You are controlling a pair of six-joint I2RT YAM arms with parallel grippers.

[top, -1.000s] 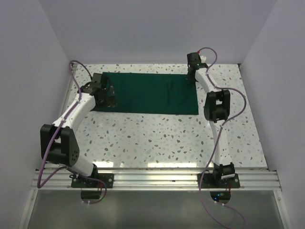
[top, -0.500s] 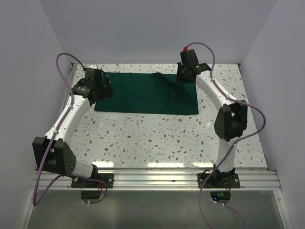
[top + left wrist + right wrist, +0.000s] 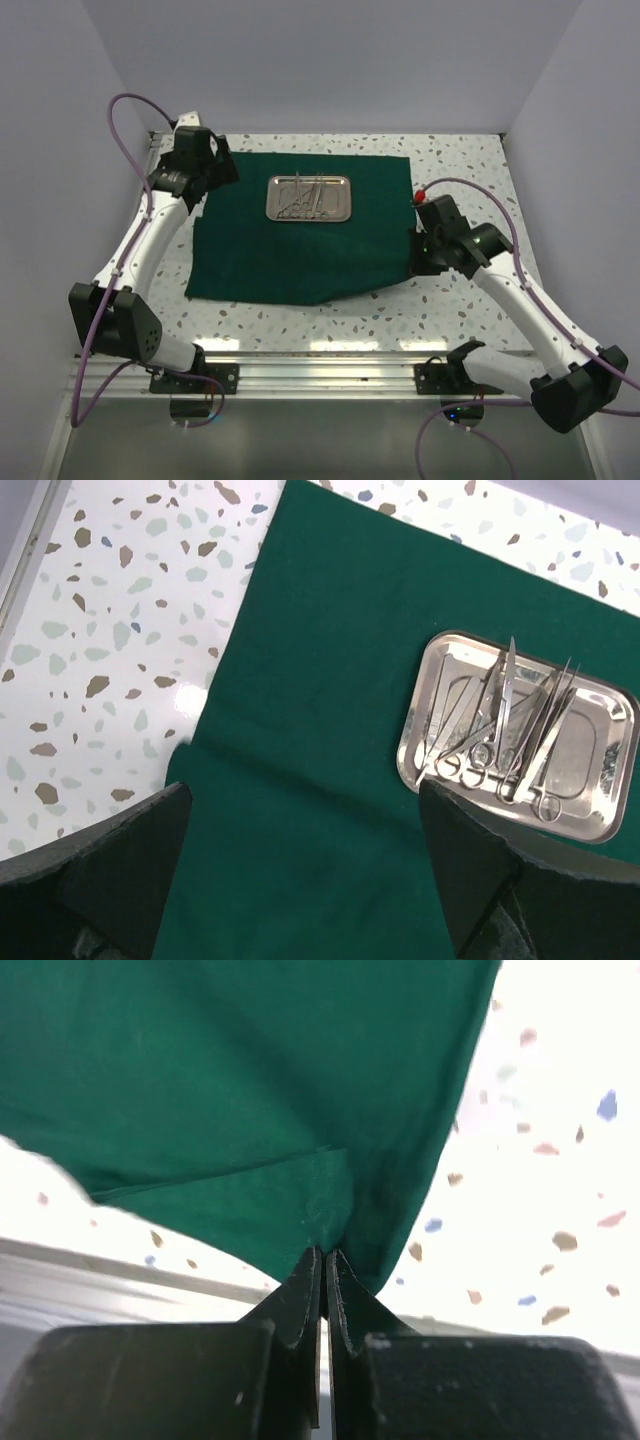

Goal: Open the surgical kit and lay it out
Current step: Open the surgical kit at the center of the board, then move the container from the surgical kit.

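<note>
The right gripper (image 3: 323, 1257) pinches the green drape (image 3: 230, 1080) at its edge, jaws pressed tight; the left gripper (image 3: 305, 800) hovers above it, spread wide and empty.

Lab booth: plain walls (image 3: 330, 60), speckled table (image 3: 300, 325)

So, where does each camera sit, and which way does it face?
Top external: high above the table, looking down; left arm and right arm show.
Left wrist: above the drape, facing down at the tray; open left claw shows.
Right wrist: low, facing lifted drape; right claw shut on it.
Shared: tray, in top and left wrist.
</note>
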